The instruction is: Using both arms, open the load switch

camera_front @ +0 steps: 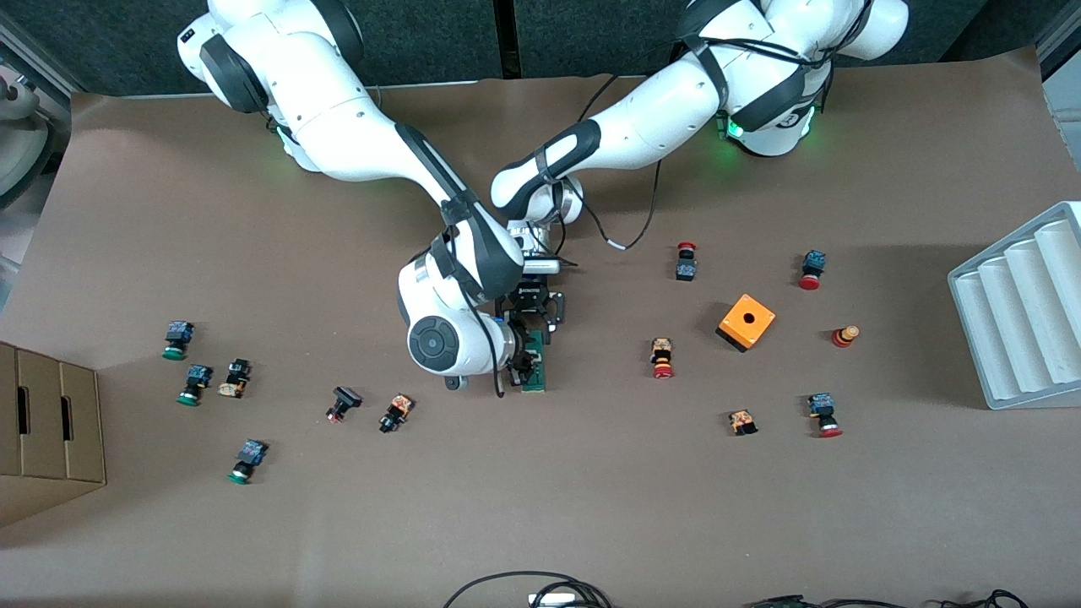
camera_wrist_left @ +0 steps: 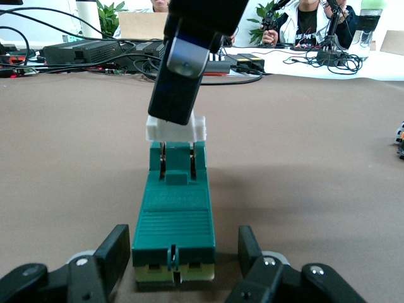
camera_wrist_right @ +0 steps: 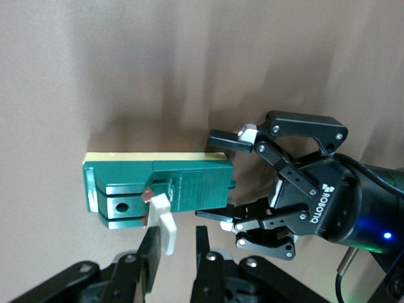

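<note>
Dark green, the load switch [camera_front: 535, 369] lies on the brown table [camera_front: 540, 507] just below centre of the front view. The left gripper [camera_wrist_right: 222, 183] has one end of its body between its fingers [camera_wrist_left: 117, 249]. The right gripper [camera_wrist_right: 173, 243] pinches the small white tab [camera_wrist_left: 175, 129] at the other end. An orange cube [camera_front: 746, 322] sits at centre right, with push buttons [camera_front: 662, 357] scattered around it.

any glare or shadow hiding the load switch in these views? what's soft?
Front view: even light, but the right arm's wrist covers much of the load switch. Left wrist view: switch sharp, the right gripper on the white tab soft. Right wrist view: soft shadow on the table beside the switch, no glare; left gripper sharp.
</note>
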Robot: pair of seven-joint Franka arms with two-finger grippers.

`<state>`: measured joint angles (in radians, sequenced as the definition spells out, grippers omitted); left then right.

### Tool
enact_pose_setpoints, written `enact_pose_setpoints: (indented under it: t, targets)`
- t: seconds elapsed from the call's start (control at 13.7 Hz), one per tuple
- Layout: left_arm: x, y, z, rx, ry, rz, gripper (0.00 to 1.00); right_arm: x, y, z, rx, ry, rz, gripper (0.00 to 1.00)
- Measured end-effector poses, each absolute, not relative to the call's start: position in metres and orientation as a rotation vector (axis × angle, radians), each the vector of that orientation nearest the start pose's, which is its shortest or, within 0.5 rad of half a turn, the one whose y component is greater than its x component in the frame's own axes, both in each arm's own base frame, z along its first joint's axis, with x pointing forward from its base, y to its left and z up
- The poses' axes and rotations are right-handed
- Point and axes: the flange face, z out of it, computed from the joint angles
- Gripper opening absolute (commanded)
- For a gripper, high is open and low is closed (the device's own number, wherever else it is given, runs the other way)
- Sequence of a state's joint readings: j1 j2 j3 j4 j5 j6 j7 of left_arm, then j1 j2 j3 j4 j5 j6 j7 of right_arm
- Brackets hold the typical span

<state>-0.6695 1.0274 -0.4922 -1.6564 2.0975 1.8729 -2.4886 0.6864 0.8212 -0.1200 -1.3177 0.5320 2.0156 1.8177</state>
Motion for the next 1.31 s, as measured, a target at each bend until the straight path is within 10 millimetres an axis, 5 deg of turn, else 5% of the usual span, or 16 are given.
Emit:
enact_pose_setpoints:
  t: [1.31]
  targets:
    - [0.350,-0.560,0.064,-2.609,-0.022,-1.801,0.78,0.567,0.446,0.223,-2.353,2.037,0.545,0.29]
